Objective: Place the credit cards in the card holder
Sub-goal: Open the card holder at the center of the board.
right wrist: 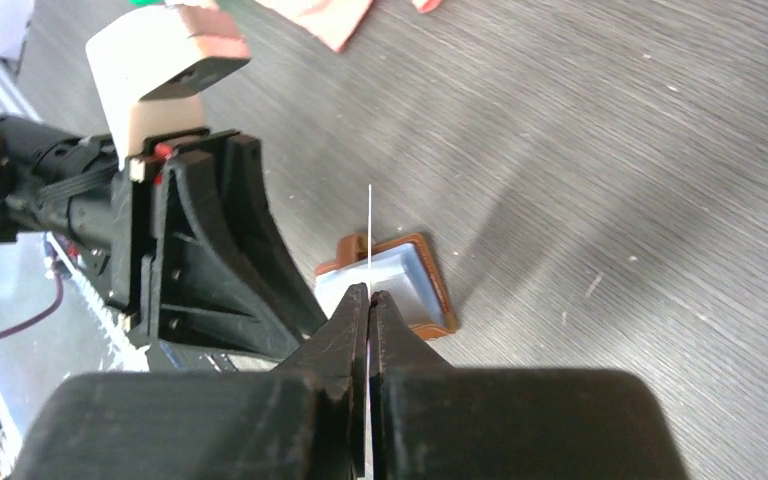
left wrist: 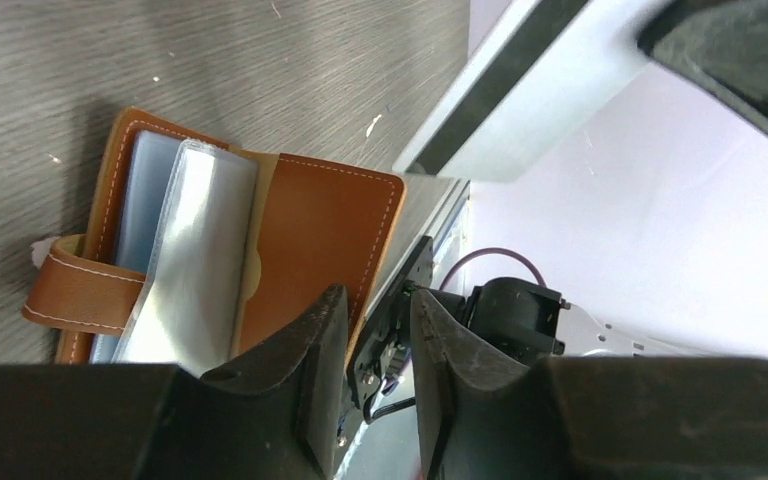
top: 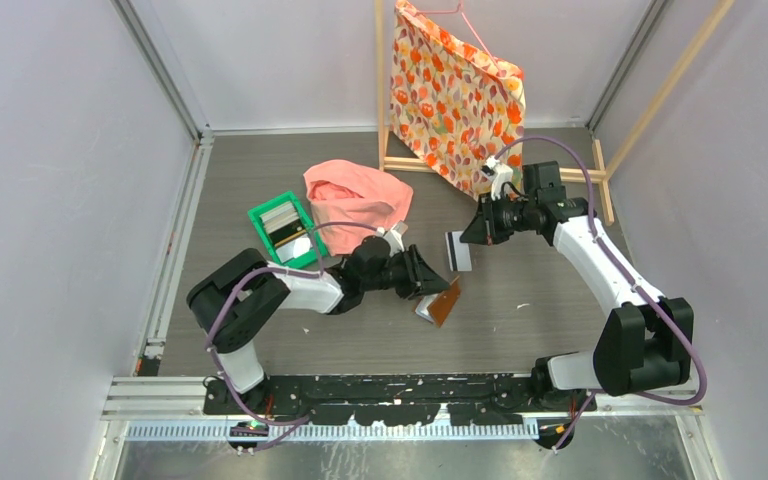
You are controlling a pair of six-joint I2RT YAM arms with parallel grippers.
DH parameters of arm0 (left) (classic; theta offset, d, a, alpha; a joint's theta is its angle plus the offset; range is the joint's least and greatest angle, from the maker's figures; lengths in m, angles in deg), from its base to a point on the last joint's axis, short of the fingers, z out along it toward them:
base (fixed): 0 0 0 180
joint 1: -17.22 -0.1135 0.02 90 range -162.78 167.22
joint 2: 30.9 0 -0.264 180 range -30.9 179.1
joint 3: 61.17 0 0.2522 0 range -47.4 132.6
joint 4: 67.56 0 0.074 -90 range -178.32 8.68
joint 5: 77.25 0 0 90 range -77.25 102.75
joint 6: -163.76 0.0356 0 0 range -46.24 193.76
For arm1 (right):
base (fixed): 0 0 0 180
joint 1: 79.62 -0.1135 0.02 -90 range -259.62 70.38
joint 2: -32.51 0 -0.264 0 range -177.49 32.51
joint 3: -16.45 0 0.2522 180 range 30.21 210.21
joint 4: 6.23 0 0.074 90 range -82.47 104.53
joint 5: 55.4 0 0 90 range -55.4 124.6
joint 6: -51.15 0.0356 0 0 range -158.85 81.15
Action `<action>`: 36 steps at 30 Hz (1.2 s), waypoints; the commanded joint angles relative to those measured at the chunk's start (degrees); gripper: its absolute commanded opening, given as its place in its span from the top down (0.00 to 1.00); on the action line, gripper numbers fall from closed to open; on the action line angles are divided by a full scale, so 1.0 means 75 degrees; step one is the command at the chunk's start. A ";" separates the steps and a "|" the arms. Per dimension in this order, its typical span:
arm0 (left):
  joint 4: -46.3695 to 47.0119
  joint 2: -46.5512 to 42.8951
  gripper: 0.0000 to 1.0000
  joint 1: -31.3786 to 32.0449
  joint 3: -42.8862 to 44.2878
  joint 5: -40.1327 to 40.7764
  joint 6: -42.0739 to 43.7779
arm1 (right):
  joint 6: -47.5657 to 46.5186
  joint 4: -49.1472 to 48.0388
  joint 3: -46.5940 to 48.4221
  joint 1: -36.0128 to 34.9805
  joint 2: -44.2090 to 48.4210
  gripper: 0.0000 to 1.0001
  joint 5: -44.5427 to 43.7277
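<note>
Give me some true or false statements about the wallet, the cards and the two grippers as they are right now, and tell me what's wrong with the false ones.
1. The right gripper is shut on a credit card. True.
2. The card holder is folded shut with its tab snapped. False: it lies open, with its clear sleeves showing.
3. In the top view, the green tray sits left of the pink cloth. True.
4. The held credit card is already tucked into the card holder. False: it is still between the right gripper's fingers, apart from the card holder.
</note>
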 commanded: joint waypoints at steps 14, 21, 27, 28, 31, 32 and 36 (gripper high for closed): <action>-0.2125 -0.0588 0.73 0.0999 0.0329 0.1313 0.1469 | 0.0315 -0.0292 0.0006 0.0117 0.0098 0.99 -0.0228; -0.2173 -0.0554 0.79 0.1464 0.0493 0.1936 0.1496 | 0.0225 -0.0102 0.0109 0.0127 -0.0070 0.99 -0.0034; -0.3130 -0.0643 1.00 0.1419 0.0872 0.2524 0.2090 | 0.0175 -0.0051 0.0158 0.0211 0.0099 0.99 0.0060; -0.3779 -0.0786 1.00 0.1349 0.1005 0.2656 0.2298 | 0.0175 -0.0041 0.0158 0.0247 0.0142 0.99 0.0081; -0.5304 -0.1445 1.00 0.1148 0.1192 0.3210 0.2957 | 0.0185 -0.0051 0.0158 0.0312 0.0281 0.99 0.0147; -0.5885 -0.1698 1.00 0.1069 0.1315 0.3397 0.3205 | 0.0201 -0.0051 0.0158 0.0324 0.0300 0.99 0.0165; -0.7986 -0.2180 1.00 0.0886 0.2157 0.4042 0.4246 | 0.0309 -0.0116 0.0141 0.0331 0.0339 0.99 0.0220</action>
